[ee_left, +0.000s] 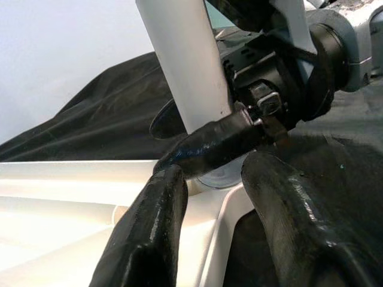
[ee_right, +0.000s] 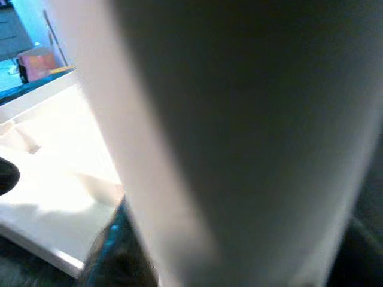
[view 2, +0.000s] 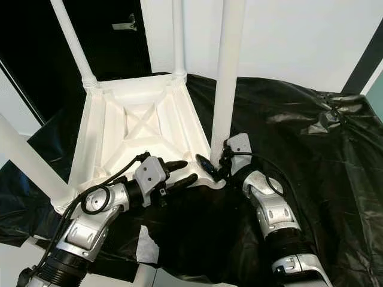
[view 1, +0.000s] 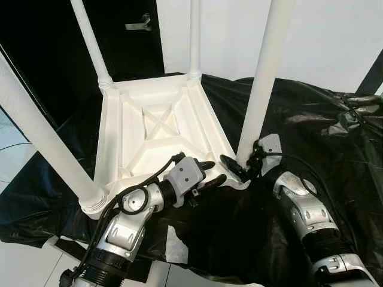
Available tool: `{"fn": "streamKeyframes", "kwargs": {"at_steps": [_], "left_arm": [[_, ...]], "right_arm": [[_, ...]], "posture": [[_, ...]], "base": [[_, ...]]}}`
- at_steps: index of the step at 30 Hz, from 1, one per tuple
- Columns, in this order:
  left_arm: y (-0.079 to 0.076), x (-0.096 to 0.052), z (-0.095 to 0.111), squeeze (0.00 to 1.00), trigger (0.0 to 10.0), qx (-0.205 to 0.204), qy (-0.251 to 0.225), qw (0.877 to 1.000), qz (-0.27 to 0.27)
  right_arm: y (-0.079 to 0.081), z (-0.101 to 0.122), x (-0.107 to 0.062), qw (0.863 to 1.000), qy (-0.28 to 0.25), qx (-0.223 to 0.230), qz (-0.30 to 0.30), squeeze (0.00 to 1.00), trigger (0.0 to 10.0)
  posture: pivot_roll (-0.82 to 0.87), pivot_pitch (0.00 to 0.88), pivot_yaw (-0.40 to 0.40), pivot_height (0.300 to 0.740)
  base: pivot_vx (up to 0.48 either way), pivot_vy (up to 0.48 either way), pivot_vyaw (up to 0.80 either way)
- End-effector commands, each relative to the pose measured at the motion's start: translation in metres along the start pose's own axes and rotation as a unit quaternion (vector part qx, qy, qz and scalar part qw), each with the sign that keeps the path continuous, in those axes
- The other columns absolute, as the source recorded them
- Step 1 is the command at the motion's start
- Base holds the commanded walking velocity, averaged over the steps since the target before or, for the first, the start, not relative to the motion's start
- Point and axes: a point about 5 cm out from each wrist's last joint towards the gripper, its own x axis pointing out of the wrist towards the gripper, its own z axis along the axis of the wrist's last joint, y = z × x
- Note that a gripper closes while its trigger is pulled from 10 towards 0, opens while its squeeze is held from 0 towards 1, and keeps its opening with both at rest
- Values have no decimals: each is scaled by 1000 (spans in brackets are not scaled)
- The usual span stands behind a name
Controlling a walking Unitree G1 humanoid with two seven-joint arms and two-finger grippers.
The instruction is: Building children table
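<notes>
Black plastic sheet (view 1: pixel 311 137) under upturned white plastic children table (view 1: pixel 155 128); right gripper (view 1: pixel 239 168) clasps near white round leg (view 1: pixel 263 78) base; left gripper (view 1: pixel 210 173) parted, just beside.

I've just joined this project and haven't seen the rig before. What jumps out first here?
A white children's table lies upside down on black sheeting, its four legs standing up. The right claw is at the base of the near right leg, and the left claw hovers, open, just beside it over the near edge.
</notes>
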Motion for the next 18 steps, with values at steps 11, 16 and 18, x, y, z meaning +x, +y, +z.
{"fn": "streamKeyframes", "kwargs": {"at_steps": [11,16,18], "left_arm": [[-4,2,0,0,10000,0,2,1000,8],[-5,5,0,0,10000,-1,0,1000,4],[-6,5,0,0,10000,-1,-1,1000,3]], "right_arm": [[11,-9,-4,998,9,15,-55,0,0],[18,-11,-1,990,6,33,-135,0,0],[19,-12,0,985,9,39,-168,0,0]], "posture": [[0,0,-20,740],[-8,0,-15,740],[-8,0,-15,740]], "base": [[0,0,0],[0,0,0],[0,0,0]]}}
